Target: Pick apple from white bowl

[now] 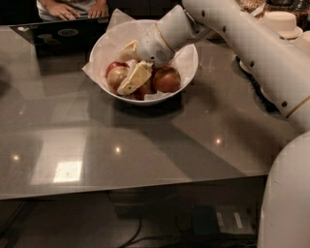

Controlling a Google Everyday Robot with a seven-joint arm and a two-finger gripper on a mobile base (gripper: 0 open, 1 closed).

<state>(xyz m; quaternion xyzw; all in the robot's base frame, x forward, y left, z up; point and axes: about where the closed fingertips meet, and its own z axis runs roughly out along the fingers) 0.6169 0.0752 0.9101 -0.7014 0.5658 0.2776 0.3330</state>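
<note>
The white bowl (190, 65), lined with crinkled white paper, stands at the far middle of the grey table. Several red and yellow apples lie in it: one on the left (116, 74), one on the right (167, 79), another low between them. My gripper (126, 68) reaches down into the bowl from the right. Its two pale fingers (135, 77) are spread, one above and one below the left apple. That apple sits between the fingertips. The white arm hides the bowl's far right rim.
A dark laptop (58, 36) lies at the far left with a person's hands (72, 8) on it. White cups and dishes (283, 22) stand at the far right. The table's front edge (135, 191) runs across below, with cables under it.
</note>
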